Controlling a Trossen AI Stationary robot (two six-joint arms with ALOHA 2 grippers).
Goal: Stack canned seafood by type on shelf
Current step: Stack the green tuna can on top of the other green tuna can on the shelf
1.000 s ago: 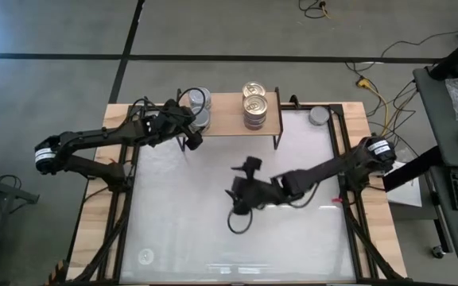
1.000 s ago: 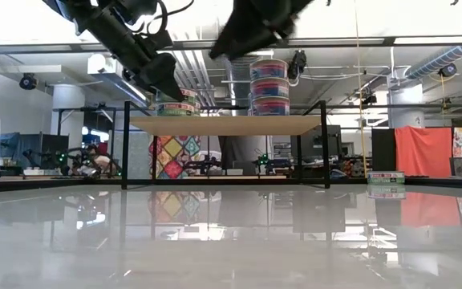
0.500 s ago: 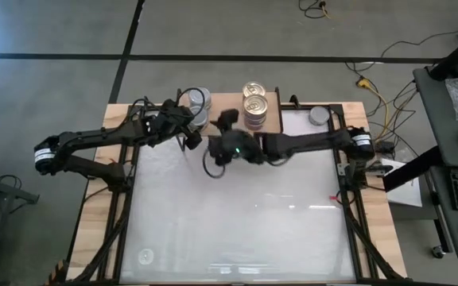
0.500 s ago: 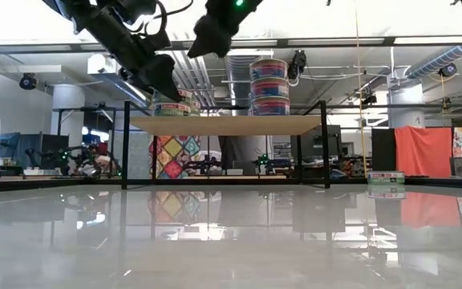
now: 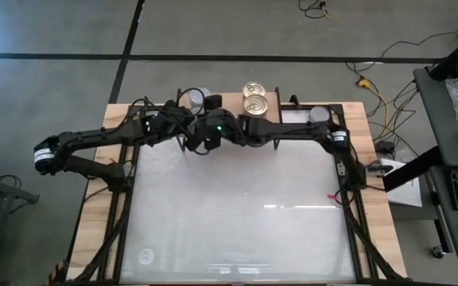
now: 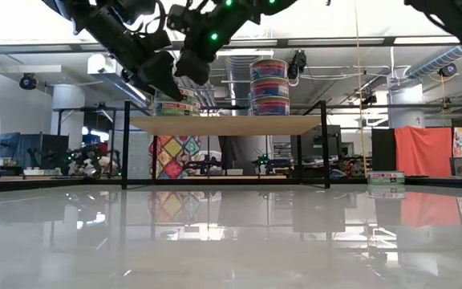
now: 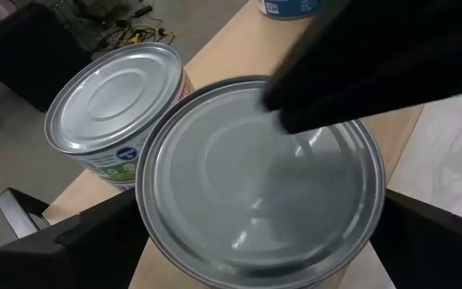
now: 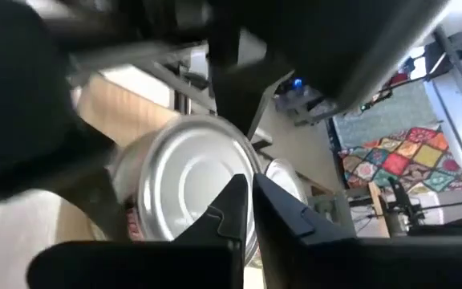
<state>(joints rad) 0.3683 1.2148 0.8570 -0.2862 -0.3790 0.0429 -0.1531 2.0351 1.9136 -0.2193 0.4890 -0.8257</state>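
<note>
On the shelf (image 5: 230, 102) two silver-lidded tins sit at the left end: one (image 7: 259, 193) between the fingers of my open left gripper (image 7: 261, 221), the other (image 7: 115, 104) just behind it. My left gripper (image 5: 191, 121) reaches in from the table's left. My right gripper (image 5: 212, 102) is shut and hovers over the nearer silver tin (image 8: 183, 185), its dark body covering part of the lid. A stack of gold-lidded tins (image 5: 254, 97) stands on the shelf's right half (image 6: 269, 87). My right gripper has its shut fingers (image 8: 247, 201) slanting down over the lid (image 7: 295, 152) of the nearer silver tin, coming from the table's right. I cannot tell whether they touch the lid. The tin stays on the shelf.
One more tin (image 5: 319, 115) stands on the table at the far right, beside the shelf's black leg (image 6: 386, 177). The right arm stretches along the table's far edge in front of the shelf. The white tabletop (image 5: 245, 214) spreads toward the near edge.
My right gripper has swung from the middle of the table toward the far left, to the shelf's left end beside my left gripper, and its fingers have shut on the way.
</note>
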